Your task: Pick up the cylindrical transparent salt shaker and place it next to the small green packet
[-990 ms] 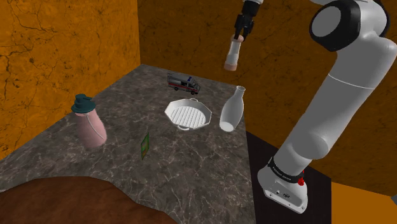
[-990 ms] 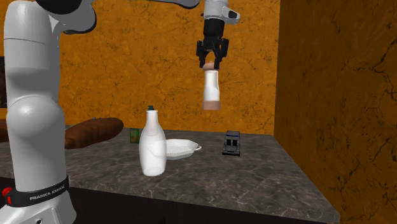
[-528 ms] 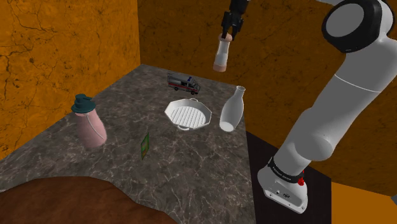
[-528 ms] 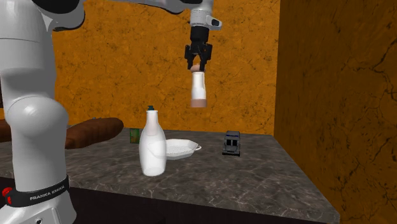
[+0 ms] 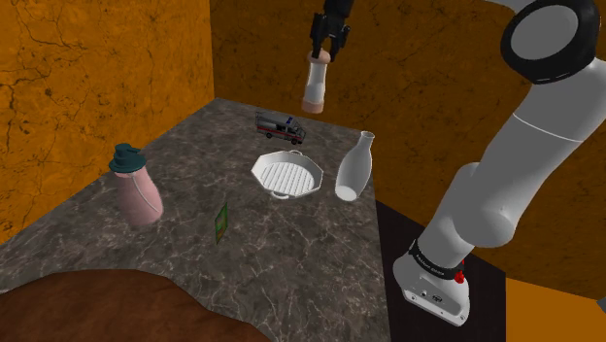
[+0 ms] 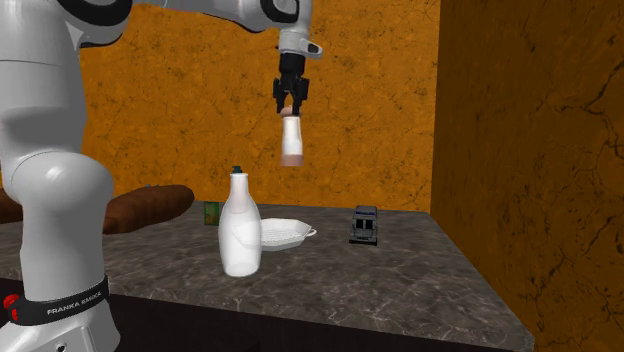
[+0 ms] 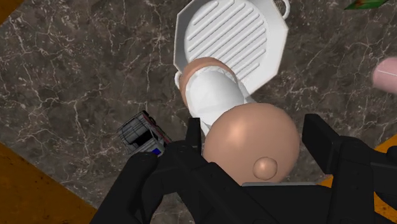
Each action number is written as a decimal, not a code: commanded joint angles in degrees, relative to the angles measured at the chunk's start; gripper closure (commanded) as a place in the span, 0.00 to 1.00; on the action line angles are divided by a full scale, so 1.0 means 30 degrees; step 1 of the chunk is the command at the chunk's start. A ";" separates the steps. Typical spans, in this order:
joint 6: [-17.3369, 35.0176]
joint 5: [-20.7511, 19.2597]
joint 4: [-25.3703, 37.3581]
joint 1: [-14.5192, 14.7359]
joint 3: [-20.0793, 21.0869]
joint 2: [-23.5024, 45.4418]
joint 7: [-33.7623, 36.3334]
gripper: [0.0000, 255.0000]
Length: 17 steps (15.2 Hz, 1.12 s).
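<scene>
The salt shaker (image 5: 316, 84) is a white cylinder with tan ends, hanging high above the marble table (image 5: 146, 253). My gripper (image 5: 321, 51) is shut on its top cap. The second exterior view has the shaker (image 6: 291, 139) under the gripper (image 6: 290, 108), well above the table. From the wrist, the shaker (image 7: 219, 95) is clasped between the black fingers (image 7: 321, 143), over the white ridged dish (image 7: 222, 38) and toy vehicle (image 7: 143, 132). The small green packet (image 5: 222, 222) stands near the table's middle, far below and toward the shoulder view's left of the gripper.
A white ridged dish (image 5: 286, 175), a toy ambulance (image 5: 280, 126) and a white bottle (image 5: 354, 166) stand under and near the gripper. A pink bottle with a teal cap (image 5: 135, 187) stands at the shoulder view's left. A brown rounded mass (image 5: 117, 311) covers the near table end. Orange walls enclose two sides.
The gripper has carried the shaker toward the shoulder view's left and slightly up, from over the table's far right edge to above the toy ambulance. Nothing on the table has moved.
</scene>
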 commanded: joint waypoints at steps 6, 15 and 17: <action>0.0453 0.0276 0.0763 0.1428 0.1527 0.0780 0.2982 1.00; 0.0392 0.0641 0.3960 0.3244 0.3186 0.3392 0.6585 1.00; 0.0227 0.0698 0.5085 0.3629 0.3504 0.4239 0.7351 1.00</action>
